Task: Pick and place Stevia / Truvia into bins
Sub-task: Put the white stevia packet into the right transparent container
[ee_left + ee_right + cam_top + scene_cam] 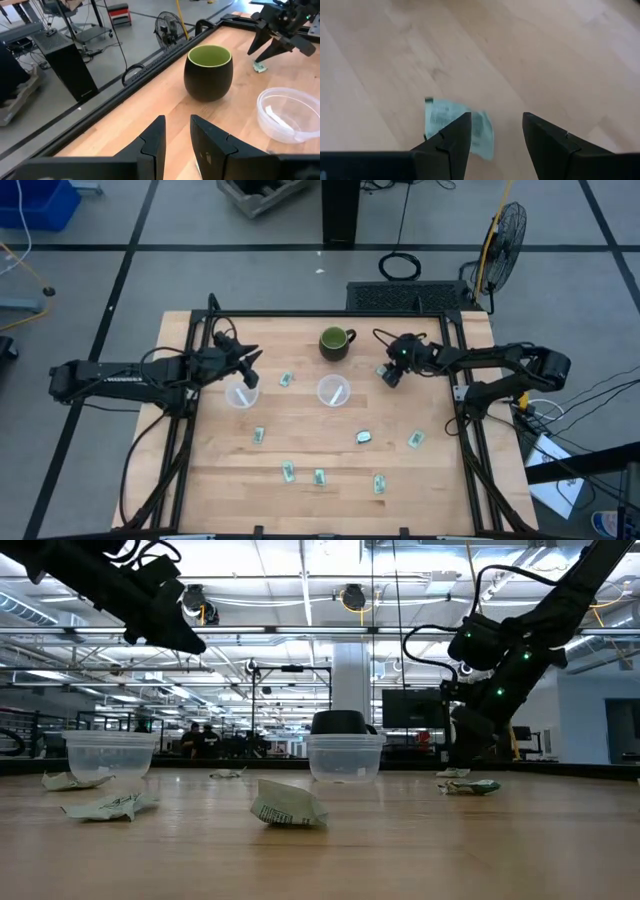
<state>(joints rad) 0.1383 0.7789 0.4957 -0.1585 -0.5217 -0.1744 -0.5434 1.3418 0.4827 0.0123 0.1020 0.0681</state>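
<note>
Wooden tabletop [330,455] in a black frame, grey floor around. Landmark: dark green mug [335,341] at the far middle. Right gripper [389,375] sits right of the mug, low over the wood, fingers parted, holding nothing; one sachet [456,126] lies partly under one finger [447,142]. Left gripper [249,369] hovers left of the mug, above a clear cup [241,395]; fingers narrowly apart, empty. Second cup [333,390] sits just in front of the mug. Other sachets [289,472] lie scattered farther forward.
</note>
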